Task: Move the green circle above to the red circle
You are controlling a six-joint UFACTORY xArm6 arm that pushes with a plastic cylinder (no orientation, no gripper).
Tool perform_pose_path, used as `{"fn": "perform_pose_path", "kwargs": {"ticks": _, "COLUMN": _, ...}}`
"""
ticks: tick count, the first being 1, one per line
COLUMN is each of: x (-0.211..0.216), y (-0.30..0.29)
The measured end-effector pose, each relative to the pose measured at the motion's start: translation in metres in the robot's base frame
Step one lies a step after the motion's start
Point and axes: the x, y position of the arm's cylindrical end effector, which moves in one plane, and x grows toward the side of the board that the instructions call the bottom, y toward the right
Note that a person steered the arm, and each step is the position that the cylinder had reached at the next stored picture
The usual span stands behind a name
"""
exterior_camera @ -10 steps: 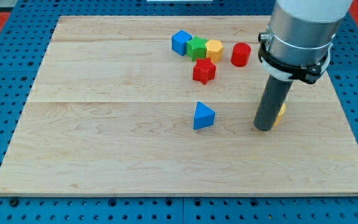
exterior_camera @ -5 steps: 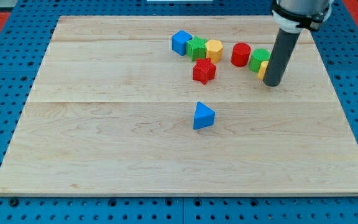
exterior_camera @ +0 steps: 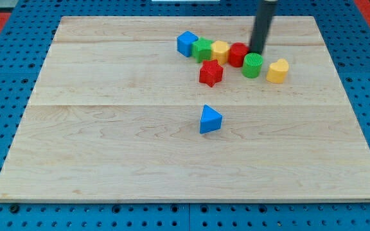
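Note:
The green circle stands on the wooden board, just below and right of the red circle, touching it or nearly so. My tip is right next to the red circle's right side and just above the green circle. The rod rises out of the view's top. A yellow block lies right of the green circle.
A row of a blue cube, a green block and a yellow block runs left of the red circle. A red star block lies below them. A blue triangle sits mid-board.
My tip moved up and to the left, from the lower right to beside the red circle. The green circle moved left and the yellow block came fully into view, and the red circle shifted left against the yellow block.

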Motion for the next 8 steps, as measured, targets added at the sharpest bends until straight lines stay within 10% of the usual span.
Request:
{"fn": "perform_pose_path", "kwargs": {"ticks": 2, "x": -0.001, "y": -0.040}}
{"fn": "perform_pose_path", "kwargs": {"ticks": 5, "x": 0.078, "y": 0.147}}
{"fn": "perform_pose_path", "kwargs": {"ticks": 8, "x": 0.020, "y": -0.025}}
